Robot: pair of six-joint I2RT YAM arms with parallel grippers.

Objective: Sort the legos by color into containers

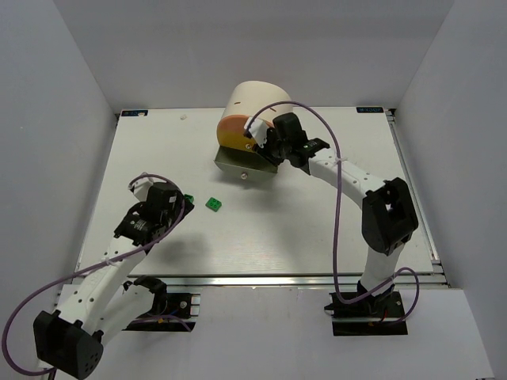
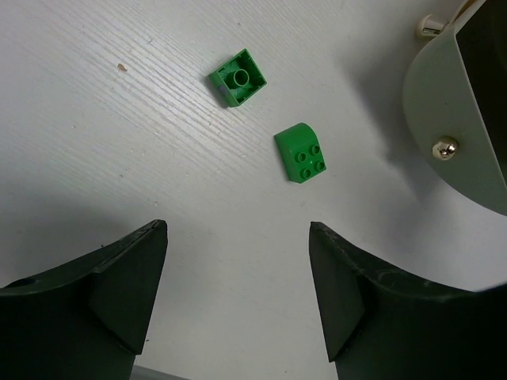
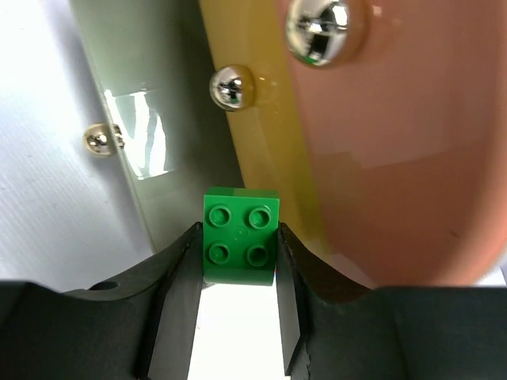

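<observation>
My right gripper point(image 3: 239, 261) is shut on a green four-stud lego point(image 3: 241, 235), held over the pulled-out grey-green drawer point(image 3: 162, 150) of the cream drum point(image 1: 257, 99). The yellow drawer front point(image 3: 252, 127) and the orange drawer front point(image 3: 388, 166) rise just right of it. In the top view the right gripper point(image 1: 267, 142) sits against the drum's front. My left gripper point(image 2: 238, 245) is open above bare table. Two green legos lie ahead of it, one upside down and one with a rounded edge point(image 2: 303, 153). One green lego point(image 1: 214, 204) shows mid-table.
The open grey-green drawer point(image 2: 444, 111) with its round knob point(image 2: 445, 147) juts out toward the table's middle, right of the two loose legos. White walls enclose the table point(image 1: 317, 229) on three sides. A purple cable loops over the right arm.
</observation>
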